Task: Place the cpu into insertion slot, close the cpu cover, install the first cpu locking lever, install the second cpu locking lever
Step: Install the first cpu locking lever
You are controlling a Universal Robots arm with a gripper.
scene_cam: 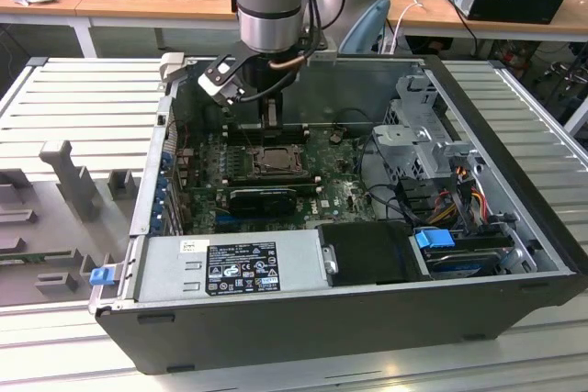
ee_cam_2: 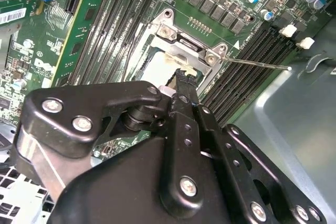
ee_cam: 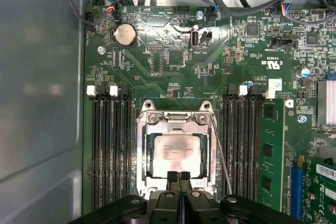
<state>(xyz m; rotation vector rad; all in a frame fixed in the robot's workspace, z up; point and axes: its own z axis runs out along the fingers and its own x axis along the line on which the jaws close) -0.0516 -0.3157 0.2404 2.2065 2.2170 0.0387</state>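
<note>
While the case [scene_cam: 367,319] lies open and the board [ee_cam: 173,61] bare, the gripper [ee_cam: 179,176] hangs at twelve o'clock of the slot [scene_cam: 276,161] in the exterior view, pinched narrow and holding nothing. Its tip is right at the edge of the cover [ee_cam: 143,150], which looks down over the cpu [ee_cam: 176,153] seated in the slot. I'd call this the first-lever step: the thin lever [ee_cam: 221,153] stands loose alongside, and latching it calls for a careful sideways hook and push.
</note>
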